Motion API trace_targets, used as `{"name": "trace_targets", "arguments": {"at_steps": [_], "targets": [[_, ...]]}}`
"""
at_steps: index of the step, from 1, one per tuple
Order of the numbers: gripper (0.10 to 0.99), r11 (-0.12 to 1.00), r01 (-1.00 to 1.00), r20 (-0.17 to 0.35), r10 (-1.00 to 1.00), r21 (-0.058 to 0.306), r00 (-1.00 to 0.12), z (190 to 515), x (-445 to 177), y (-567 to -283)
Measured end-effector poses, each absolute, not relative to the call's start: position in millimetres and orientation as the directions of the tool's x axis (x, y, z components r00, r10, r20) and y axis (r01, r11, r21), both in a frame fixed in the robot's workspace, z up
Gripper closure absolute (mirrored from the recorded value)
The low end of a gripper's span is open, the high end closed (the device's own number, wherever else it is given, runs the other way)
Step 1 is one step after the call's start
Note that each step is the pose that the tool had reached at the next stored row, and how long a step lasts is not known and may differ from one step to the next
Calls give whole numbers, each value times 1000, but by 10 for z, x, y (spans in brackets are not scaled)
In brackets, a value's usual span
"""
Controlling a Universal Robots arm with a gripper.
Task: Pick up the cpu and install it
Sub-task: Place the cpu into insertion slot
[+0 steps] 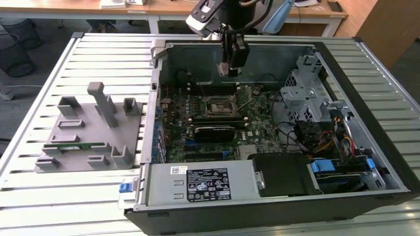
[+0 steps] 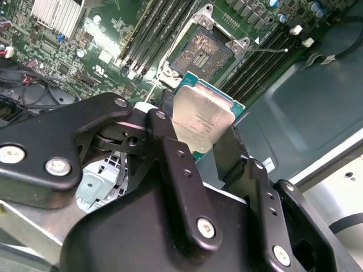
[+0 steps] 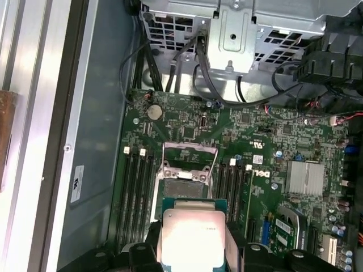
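Second wrist view puts the cpu [image 2: 203, 119] closest: its silvery metal top faces the camera, its pale green rim shows along the far edges, and it is pinched by two opposite sides between the black fingers [image 2: 170, 148] of the hand [image 2: 195, 133], which is closed only as far as the chip's width allows. The chip hangs in the air, clear of the board and not seated. Just beyond it lies the socket [image 2: 203, 54], its contact field bare and a metal frame around it. In the first wrist view the cpu [image 3: 191, 235] is seen in the same grip of the hand [image 3: 193, 246], overlapping the near edge of the socket [image 3: 186, 175]. Black memory slots [image 3: 136, 192] run along both sides of the socket on the green motherboard [image 3: 255, 130], and a small ribbed silver heatsink [image 3: 304, 178] stands farther off. In the exterior view the hand [image 1: 229, 70] hangs inside the open computer case [image 1: 341, 206], above the socket [image 1: 218, 107], with a metal drive cage [image 1: 305, 93] toward the exterior view's right and a grey power supply [image 1: 196, 184] at the near edge. The case lies on a slatted table [image 1: 98, 54]. On the exterior view's left a grey holder [image 1: 92, 132] carries a thin green memory stick [image 1: 75, 146].
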State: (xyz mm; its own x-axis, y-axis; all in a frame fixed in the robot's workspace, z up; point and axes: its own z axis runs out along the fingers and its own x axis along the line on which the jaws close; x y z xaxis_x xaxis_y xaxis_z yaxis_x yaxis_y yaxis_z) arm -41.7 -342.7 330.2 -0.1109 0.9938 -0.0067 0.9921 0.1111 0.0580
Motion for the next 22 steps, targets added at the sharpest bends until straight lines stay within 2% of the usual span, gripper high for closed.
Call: {"name": "trace_targets", "arguments": {"at_steps": [22], "targets": [[557, 74, 996, -6, 997, 52, -74, 2988, -419, -3396]]}}
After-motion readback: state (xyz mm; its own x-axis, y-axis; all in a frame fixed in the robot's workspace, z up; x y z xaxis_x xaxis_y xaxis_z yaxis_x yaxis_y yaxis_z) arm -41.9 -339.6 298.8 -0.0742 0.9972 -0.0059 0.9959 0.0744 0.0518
